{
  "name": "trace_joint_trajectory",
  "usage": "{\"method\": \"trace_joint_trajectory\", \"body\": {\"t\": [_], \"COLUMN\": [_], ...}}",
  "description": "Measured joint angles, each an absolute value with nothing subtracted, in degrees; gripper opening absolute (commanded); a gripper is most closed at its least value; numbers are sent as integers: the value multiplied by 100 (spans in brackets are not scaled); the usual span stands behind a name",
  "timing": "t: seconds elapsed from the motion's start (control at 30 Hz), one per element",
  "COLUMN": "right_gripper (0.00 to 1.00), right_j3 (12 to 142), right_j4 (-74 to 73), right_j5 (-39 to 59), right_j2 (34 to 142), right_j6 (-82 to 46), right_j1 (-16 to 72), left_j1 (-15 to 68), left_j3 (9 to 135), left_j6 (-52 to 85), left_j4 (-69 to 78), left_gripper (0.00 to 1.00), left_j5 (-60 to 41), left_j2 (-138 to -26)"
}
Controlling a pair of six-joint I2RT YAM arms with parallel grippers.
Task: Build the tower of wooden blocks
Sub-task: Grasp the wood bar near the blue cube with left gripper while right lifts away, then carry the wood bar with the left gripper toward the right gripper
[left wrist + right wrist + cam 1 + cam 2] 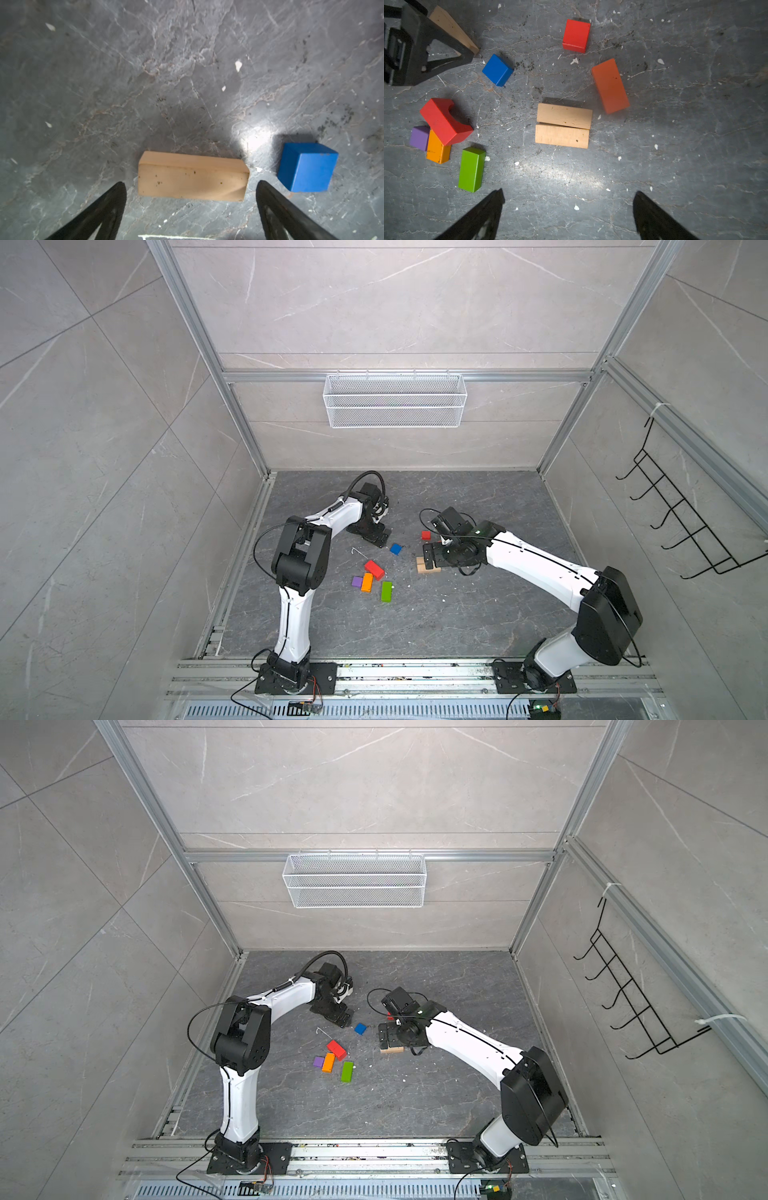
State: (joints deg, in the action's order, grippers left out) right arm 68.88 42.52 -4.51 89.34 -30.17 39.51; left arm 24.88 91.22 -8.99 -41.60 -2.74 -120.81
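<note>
Two tan bars point(563, 125) lie flush at mid-frame — a likely tower base — the right end effector point(568, 191) spread empty above, the left end effector point(191, 182) spread astride a third tan bar point(193, 166).

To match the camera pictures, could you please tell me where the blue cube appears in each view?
In a top view: blue cube near the middle, just right of the left gripper.
In a top view: blue cube likewise.
Left wrist view: beside the tan bar's end.
Right wrist view: between the left gripper and the red cube, at.
Shared landmark: the left gripper, beside it everywhere.
</note>
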Motion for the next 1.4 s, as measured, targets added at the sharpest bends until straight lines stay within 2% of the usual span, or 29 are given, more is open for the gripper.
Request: {"method": "trace_joint_trajectory", "body": {"t": [0.5,0.57,0.67,0.83,1.0,1.4], "right_gripper": [99,99,99,99,99,99], "right_j3": [6803,6801,6794,6687,6510,6121], "right_j4": [4265,4265,4265,4224,4119,3732], "right_j5": [-451,-451,-471,-493,-493,-596], "right_j2": [8923,8923,8923,8923,8923,8680], "right_j6": [-3020,-3020,-3024,-3089,-3218,-3540], "right_j1": [3951,3951,3951,3913,3885,3865], "left_j1": [2580,2598,2633,2665,2681,3131], "left_j3": [9122,9122,9122,9122,9098,8512], "left_j6": [-891,-880,-843,-558,-69,1435], "left_j4": [-4042,-4045,-4040,-4047,-4038,-3979], "left_gripper": [86,78,74,52,39,39], "left_j5": [-49,-27,8,119,121,95], "left_j2": [-12226,-12228,-12228,-12226,-12169,-10912]}}
